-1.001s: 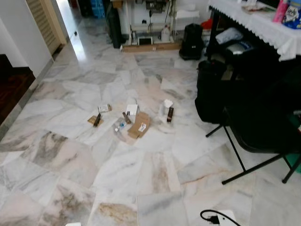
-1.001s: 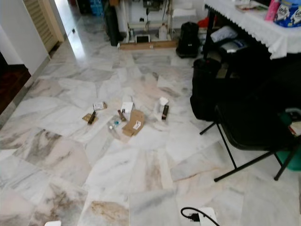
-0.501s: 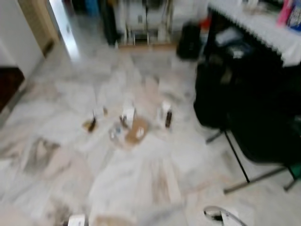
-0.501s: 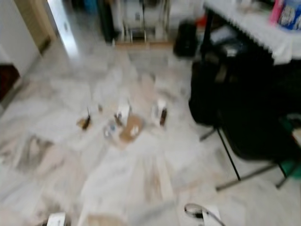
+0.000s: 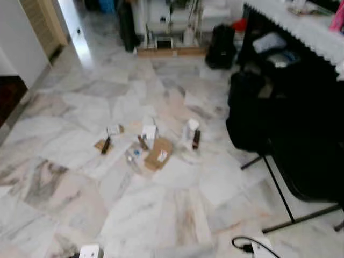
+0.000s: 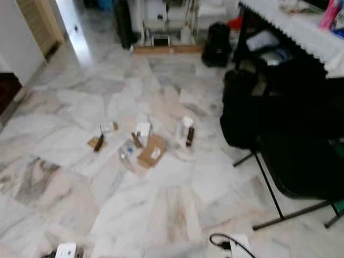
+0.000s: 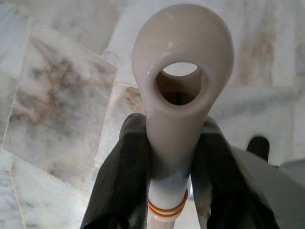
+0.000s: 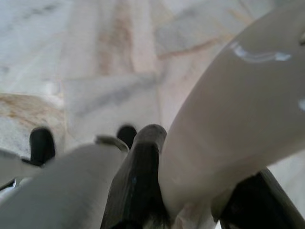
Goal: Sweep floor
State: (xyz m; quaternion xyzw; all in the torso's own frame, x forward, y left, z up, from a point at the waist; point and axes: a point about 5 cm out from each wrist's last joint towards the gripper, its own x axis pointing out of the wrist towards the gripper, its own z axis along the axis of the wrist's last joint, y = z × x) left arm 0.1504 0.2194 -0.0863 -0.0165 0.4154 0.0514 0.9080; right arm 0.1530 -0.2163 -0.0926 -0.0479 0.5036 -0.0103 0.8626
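Glossy veined marble floor (image 5: 177,204) lies open ahead, hemmed right by a black folding chair (image 5: 301,161). Cardboard and bottle litter (image 5: 153,148) clusters mid-floor. Left gripper (image 7: 174,157) clamps a cream looped broom handle (image 7: 183,81); right gripper (image 8: 190,191) clasps a smooth cream handle (image 8: 228,124).

The marble floor (image 5: 177,215) carries scattered litter: a flattened cardboard box (image 5: 159,153), small white cartons (image 5: 149,131), and a dark bottle (image 5: 196,139).
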